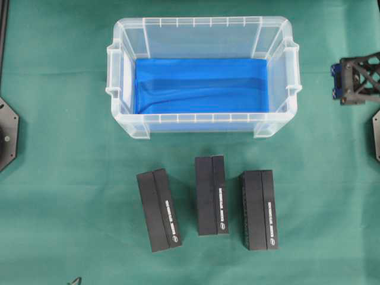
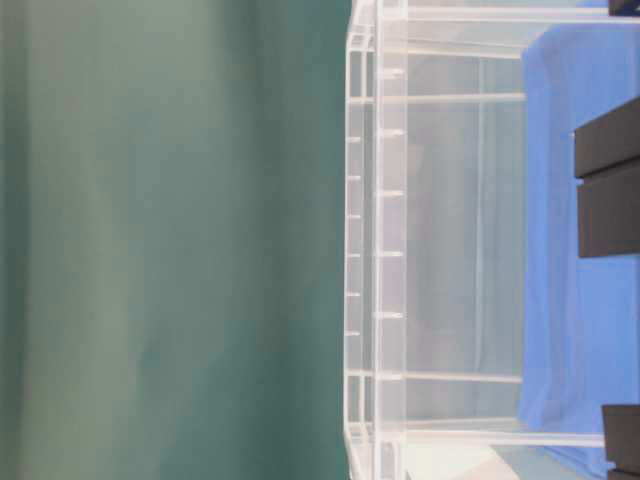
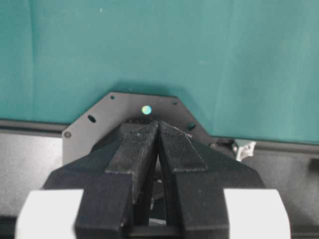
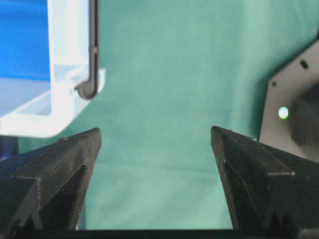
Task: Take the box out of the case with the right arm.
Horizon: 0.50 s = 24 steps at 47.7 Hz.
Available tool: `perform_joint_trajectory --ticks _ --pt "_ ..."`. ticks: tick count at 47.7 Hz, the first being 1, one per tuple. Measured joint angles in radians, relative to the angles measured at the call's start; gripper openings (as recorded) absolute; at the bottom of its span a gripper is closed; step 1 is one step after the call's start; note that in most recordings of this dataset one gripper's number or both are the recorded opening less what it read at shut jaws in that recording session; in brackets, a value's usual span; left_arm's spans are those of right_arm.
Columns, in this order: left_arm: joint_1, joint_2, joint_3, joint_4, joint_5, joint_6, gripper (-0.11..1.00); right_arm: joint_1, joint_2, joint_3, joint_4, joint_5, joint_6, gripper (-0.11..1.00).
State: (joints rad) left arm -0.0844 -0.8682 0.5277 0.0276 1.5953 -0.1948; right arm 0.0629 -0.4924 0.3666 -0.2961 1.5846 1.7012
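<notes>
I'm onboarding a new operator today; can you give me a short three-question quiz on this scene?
1. True or false: the case holds a black box.
2. How many black boxes lie on the green cloth in front of the case?
3. Which gripper has its fingers spread apart? A) left gripper B) right gripper C) both

Key:
1. False; only the blue sheet shows inside it in the overhead view.
2. Three, side by side.
3. B; the left fingers are closed together, the right fingers stand wide with nothing between them.
</notes>
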Motion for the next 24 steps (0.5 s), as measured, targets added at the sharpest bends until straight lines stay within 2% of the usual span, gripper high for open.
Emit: perform_joint_trajectory --ticks 14,24 --pt "0.000 0.000 0.000 0.000 0.000 0.000 0.00 -0.126 0.000 0.012 0.003 -0.051 -0.130 0.87" --pt "0.000 0.000 0.000 0.000 0.000 0.000 0.00 -0.153 0.000 0.012 0.008 -0.061 -0.160 0.87"
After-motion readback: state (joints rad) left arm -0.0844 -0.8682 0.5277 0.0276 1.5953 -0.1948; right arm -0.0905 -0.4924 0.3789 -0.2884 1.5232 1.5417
